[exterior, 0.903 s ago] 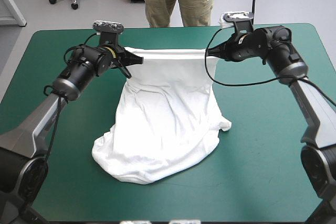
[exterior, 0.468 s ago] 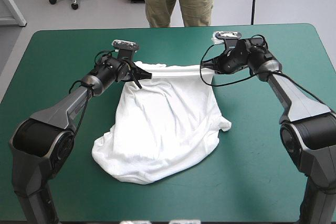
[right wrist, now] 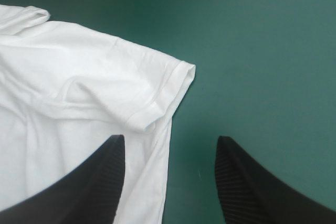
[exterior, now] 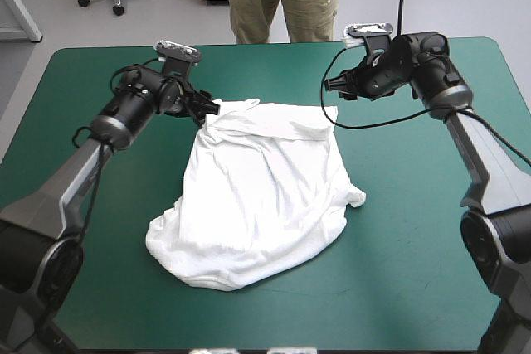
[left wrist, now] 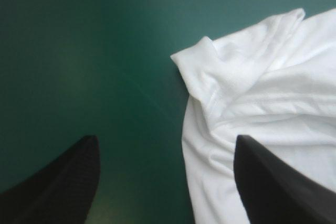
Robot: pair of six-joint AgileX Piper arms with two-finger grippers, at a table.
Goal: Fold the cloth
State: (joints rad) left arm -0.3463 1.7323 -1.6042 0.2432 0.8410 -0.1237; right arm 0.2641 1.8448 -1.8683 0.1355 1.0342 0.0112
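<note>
The white T-shirt (exterior: 261, 192) lies in a loose, wrinkled spread on the middle of the teal-green table, its far edge folded over. My left gripper (exterior: 202, 105) hovers at the shirt's far left corner, fingers apart, nothing between them. In the left wrist view the gripper (left wrist: 165, 179) stands open over the T-shirt (left wrist: 262, 103), whose folded corner lies just ahead. My right gripper (exterior: 336, 89) is above the shirt's far right corner, open and empty. The right wrist view shows that gripper (right wrist: 170, 174) with the hemmed corner of the T-shirt (right wrist: 79, 103) ahead of it.
The teal-green cover (exterior: 415, 246) shows bare around the shirt on all sides. The right arm's black cable hangs down across the shirt's far right corner.
Earlier both grippers held the shirt's far edge stretched above the table. They lowered it, opened and let go. The edge now lies on the table and both grippers are still above its ends.
</note>
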